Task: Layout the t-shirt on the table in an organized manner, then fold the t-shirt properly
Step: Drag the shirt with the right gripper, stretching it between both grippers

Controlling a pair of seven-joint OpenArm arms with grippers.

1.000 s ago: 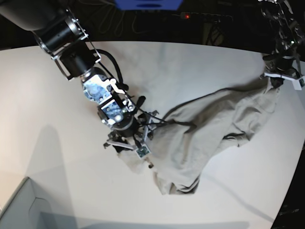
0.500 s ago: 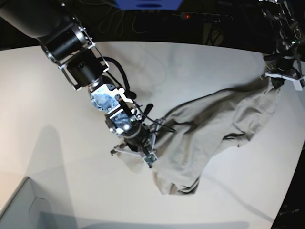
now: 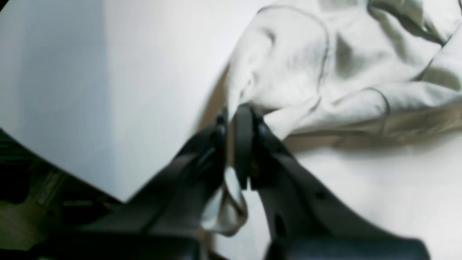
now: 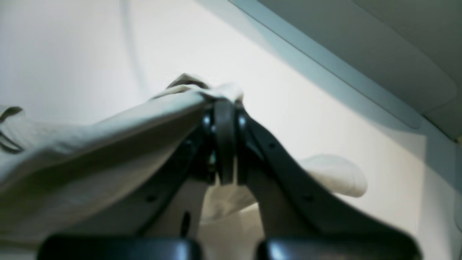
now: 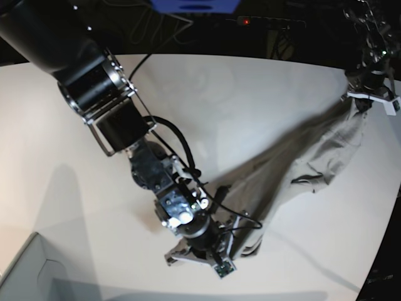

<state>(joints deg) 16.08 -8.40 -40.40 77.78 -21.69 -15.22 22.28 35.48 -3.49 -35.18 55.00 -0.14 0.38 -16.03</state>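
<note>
The light beige-grey t-shirt [image 5: 294, 157] hangs stretched as a twisted band across the white table [image 5: 250, 88]. My left gripper [image 5: 365, 103] sits at the far right edge, shut on one end of the cloth. In the left wrist view, the gripper [image 3: 234, 119] pinches a fold of the t-shirt [image 3: 306, 72], and a loop of fabric pokes out behind the fingers. My right gripper [image 5: 188, 256] is near the table's front, shut on the other end. In the right wrist view, the gripper [image 4: 223, 104] clamps a hem of the t-shirt [image 4: 90, 144], which is lifted off the table [image 4: 108, 36].
A grey box corner [image 5: 25, 276] sits at the front left, and the right wrist view shows the box [image 4: 361, 54] just beyond the gripper. The table's curved edge [image 5: 385, 226] runs down the right side. Cables and a blue object [image 5: 194, 5] lie behind the far edge.
My right gripper closed on the shirt's edge and pulled it toward the table's front. The crumpled shirt stretched into a long band. The left gripper kept its hold at the right edge.
</note>
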